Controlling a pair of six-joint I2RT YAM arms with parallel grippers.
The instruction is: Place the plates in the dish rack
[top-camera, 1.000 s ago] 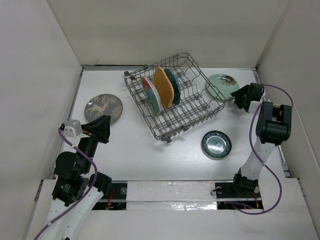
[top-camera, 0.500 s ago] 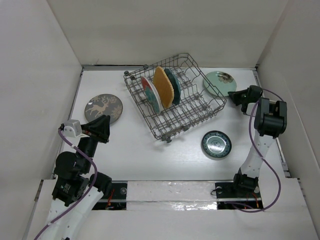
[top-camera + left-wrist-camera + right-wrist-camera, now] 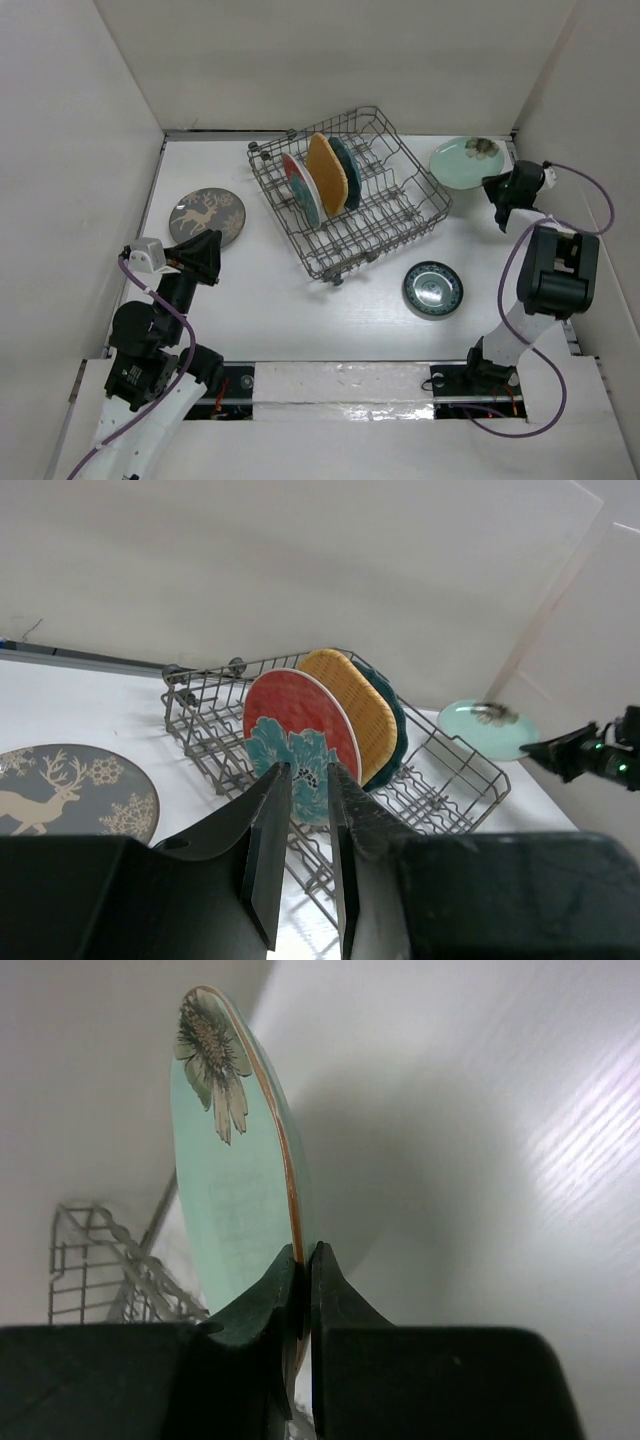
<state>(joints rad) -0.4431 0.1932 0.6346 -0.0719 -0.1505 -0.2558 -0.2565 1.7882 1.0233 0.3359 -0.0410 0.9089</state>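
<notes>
Step in hand: carrying mint plate (image 3: 466, 160) to dish rack (image 3: 385, 235). Right gripper (image 3: 303, 1260) pinches plate's rim, plate raised just right of rack. Left gripper (image 3: 308, 772) slightly spread, empty, left of rack. Next: lower plate edge-down between free tines.

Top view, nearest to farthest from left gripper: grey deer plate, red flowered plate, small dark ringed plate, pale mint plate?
From the left gripper:
1. Grey deer plate, just ahead, left.
2. Red flowered plate, in grey wire rack, centre.
3. Small dark ringed plate, near right.
4. Pale mint plate, far right corner.
</notes>
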